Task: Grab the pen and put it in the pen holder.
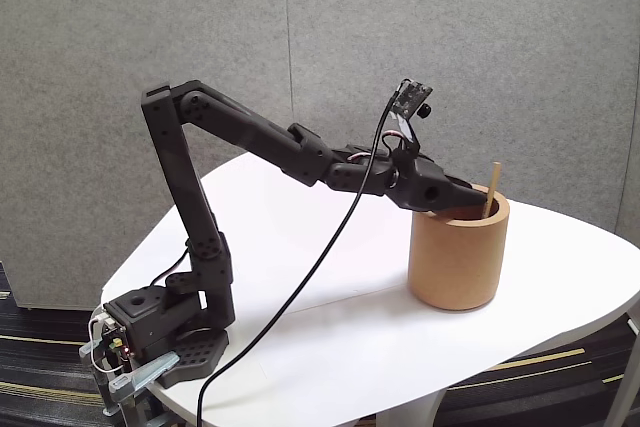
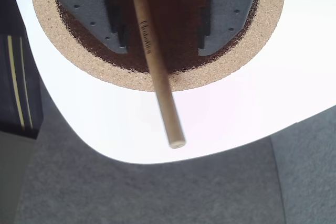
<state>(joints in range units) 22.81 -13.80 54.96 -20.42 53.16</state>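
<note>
Placing step nearly done. Pen [image 2: 157, 72] stands tilted inside the cork pen holder [image 1: 458, 262], its top leaning toward 1 o'clock in the fixed view. Gripper [image 2: 163, 51] jaws are slightly open, holding nothing. Next: arm lifts straight out without knocking the pen.

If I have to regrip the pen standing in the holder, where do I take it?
Take the pen on its bare upper shaft, coming from above the holder. It leans against the rim with its top sticking out; the gripper fingers, apart, already straddle it.
</note>
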